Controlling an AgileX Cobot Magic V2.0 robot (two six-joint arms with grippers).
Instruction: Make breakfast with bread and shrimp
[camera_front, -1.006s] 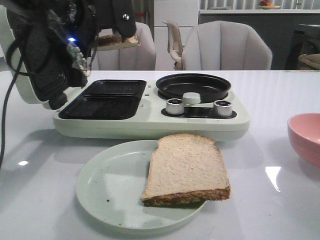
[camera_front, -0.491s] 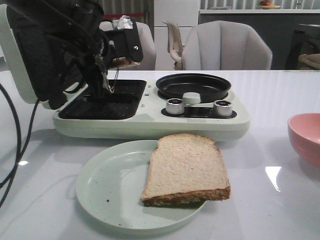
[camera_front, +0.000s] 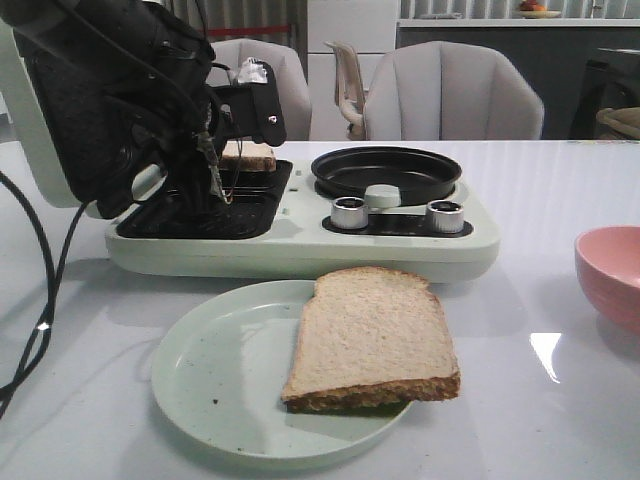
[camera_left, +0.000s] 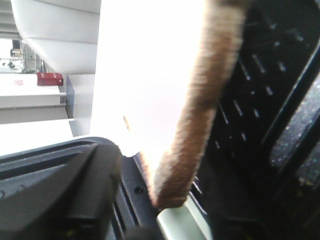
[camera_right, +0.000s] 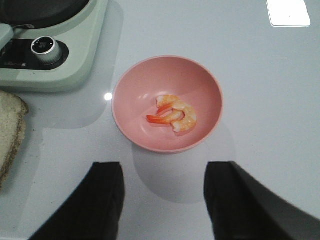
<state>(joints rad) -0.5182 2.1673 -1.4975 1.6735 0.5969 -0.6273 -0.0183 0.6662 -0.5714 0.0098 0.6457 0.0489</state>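
Observation:
My left gripper is opening to release one bread slice low over the rear black grill plate of the pale green sandwich maker. In the left wrist view the slice fills the frame, brown crust edge-on, beside one dark finger. The second bread slice lies on a pale green plate in front. Two shrimp lie in a pink bowl. My right gripper is open and empty above the table, just short of the bowl.
The sandwich maker has an open lid at the left behind my left arm, a round black pan and two silver knobs. The pink bowl sits at the right edge. Chairs stand behind the table.
My left gripper has come down with the bread slice from high above the appliance to just over the rear grill plate. The plate, second slice and bowl have not moved.

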